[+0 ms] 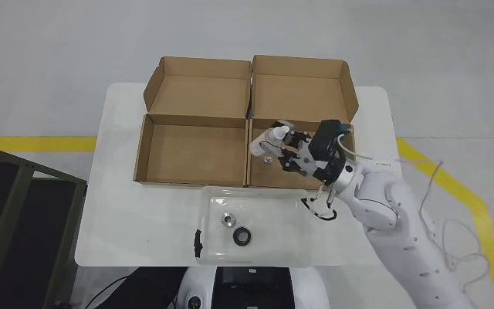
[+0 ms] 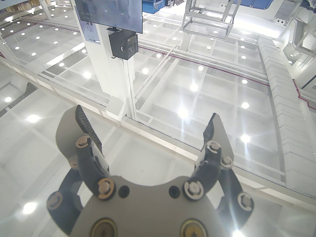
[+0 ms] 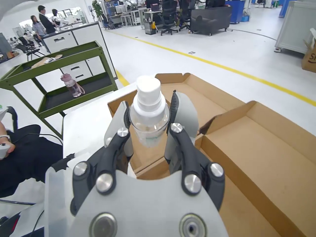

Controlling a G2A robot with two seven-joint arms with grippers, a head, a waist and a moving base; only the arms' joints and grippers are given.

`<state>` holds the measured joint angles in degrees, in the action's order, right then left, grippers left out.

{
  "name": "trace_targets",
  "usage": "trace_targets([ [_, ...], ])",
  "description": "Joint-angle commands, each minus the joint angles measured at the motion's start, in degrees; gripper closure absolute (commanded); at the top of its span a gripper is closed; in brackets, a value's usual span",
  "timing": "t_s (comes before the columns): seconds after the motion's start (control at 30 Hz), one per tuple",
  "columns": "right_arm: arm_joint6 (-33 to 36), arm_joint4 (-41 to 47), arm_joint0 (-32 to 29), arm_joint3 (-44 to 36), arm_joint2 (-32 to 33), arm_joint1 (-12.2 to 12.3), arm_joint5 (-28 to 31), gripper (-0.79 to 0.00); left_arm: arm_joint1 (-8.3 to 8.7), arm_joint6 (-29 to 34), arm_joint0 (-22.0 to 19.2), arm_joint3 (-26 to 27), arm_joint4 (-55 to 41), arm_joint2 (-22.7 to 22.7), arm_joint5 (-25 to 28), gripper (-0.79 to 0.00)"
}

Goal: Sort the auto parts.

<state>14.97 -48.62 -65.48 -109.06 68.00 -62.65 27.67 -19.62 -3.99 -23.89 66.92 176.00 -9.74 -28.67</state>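
My right gripper [image 1: 278,143] is shut on a small clear spray bottle [image 1: 268,141] with a white cap, held above the left part of the right cardboard box [image 1: 266,178]. In the right wrist view the bottle [image 3: 148,114] sits between the two fingers, cap pointing up, with my right gripper [image 3: 150,107] over brown cardboard [image 3: 256,146]. A small silver part [image 1: 265,161] lies in that box under the bottle. The left cardboard box [image 1: 190,151] holds nothing. My left gripper [image 2: 145,124] stands open with nothing in it, facing the ceiling.
A clear plastic tray [image 1: 270,202] at the table's front holds a silver ring [image 1: 227,219] and a black ring [image 1: 243,235]; a black piece [image 1: 197,243] sits at its left edge. Both boxes' lids stand open at the back. A green cart [image 1: 31,216] stands left of the table.
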Motion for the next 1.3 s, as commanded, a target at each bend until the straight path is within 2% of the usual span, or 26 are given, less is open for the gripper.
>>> trace_targets([
  [0.0, 0.2, -0.5, -0.4, 0.6, 0.5, 0.0, -0.7, 0.000, 0.00, 0.0, 0.0, 0.0, 0.0, 0.0, 0.0, -0.785],
  [0.33, 2.6, -4.6, -3.3, 4.8, 4.9, 0.6, -4.9, 0.000, 0.00, 0.0, 0.0, 0.0, 0.0, 0.0, 0.0, -0.785],
  [0.73, 2.7, -8.4, -2.2, 12.3, 0.2, -0.3, -7.8, 0.000, 0.00, 0.0, 0.0, 0.0, 0.0, 0.0, 0.0, -0.785],
  [1.13, 3.9, -11.8, -0.1, 14.5, -3.3, -1.3, -10.3, 0.000, 0.00, 0.0, 0.0, 0.0, 0.0, 0.0, 0.0, -0.785],
  [1.2, 4.0, -12.0, 0.1, 14.7, -3.5, -1.4, -10.4, -0.022, 0.00, 0.0, 0.0, 0.0, 0.0, 0.0, 0.0, -0.785],
  [1.27, 4.1, -12.0, 0.2, 14.8, -3.7, -1.5, -10.5, -0.086, 0.00, 0.0, 0.0, 0.0, 0.0, 0.0, 0.0, -0.785],
])
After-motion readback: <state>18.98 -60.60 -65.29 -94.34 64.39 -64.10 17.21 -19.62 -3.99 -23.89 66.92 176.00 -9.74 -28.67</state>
